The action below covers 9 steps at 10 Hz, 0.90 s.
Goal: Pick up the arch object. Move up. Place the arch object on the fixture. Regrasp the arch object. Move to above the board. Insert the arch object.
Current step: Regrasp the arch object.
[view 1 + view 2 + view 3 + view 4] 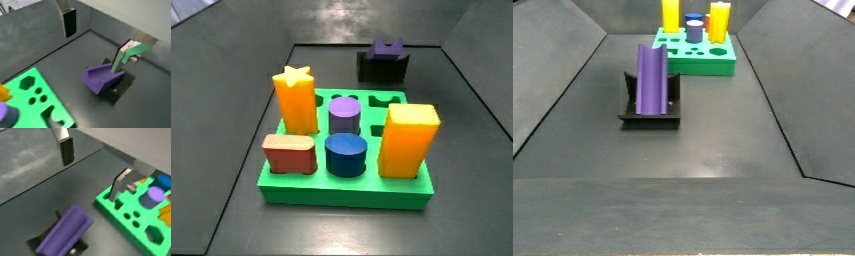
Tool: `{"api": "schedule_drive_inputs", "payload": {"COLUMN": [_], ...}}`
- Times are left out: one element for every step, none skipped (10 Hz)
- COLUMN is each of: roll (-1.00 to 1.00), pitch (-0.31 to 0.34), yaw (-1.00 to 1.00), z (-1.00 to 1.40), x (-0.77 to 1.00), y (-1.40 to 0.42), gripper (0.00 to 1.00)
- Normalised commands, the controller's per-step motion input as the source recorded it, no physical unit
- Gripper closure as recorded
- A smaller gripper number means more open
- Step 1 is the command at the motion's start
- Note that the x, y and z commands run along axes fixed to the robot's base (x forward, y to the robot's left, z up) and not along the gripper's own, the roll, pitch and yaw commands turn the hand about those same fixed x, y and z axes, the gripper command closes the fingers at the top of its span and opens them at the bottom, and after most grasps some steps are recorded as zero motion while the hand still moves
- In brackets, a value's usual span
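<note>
We see the arch object, a long matte purple prism with a groove along its upper face, lying in the notch of the black fixture at the left centre of a side view; in a side view its end shows above the fixture at the top. The gripper holds nothing: its two flat silver fingers stand spread apart above the dark smooth floor in both wrist views, clear of the prism. The thick bright-green board carries an orange star peg, an orange block, a purple cylinder, a blue cylinder and a red block.
</note>
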Motion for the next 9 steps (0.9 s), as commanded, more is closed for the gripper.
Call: {"api": "schedule_drive_inputs", "payload": {"roll": [1.0, 1.0, 1.0, 1.0, 1.0, 1.0, 1.0, 1.0, 1.0], "pitch": [0.026, 0.033, 0.042, 0.05, 0.056, 0.072, 0.093, 0.113, 0.136], "yaw": [0.02, 0.02, 0.03, 0.03, 0.03, 0.04, 0.05, 0.05, 0.07], "z": [0.01, 0.01, 0.0, 0.0, 0.0, 0.0, 0.0, 0.0, 0.0], "x": [0.01, 0.01, 0.02, 0.03, 0.04, 0.06, 0.07, 0.09, 0.1], "y": [-0.01, -0.02, -0.02, -0.03, -0.02, -0.03, -0.03, -0.04, -0.04], "gripper": [0.0, 0.0, 0.0, 0.0, 0.0, 0.0, 0.0, 0.0, 0.0]}}
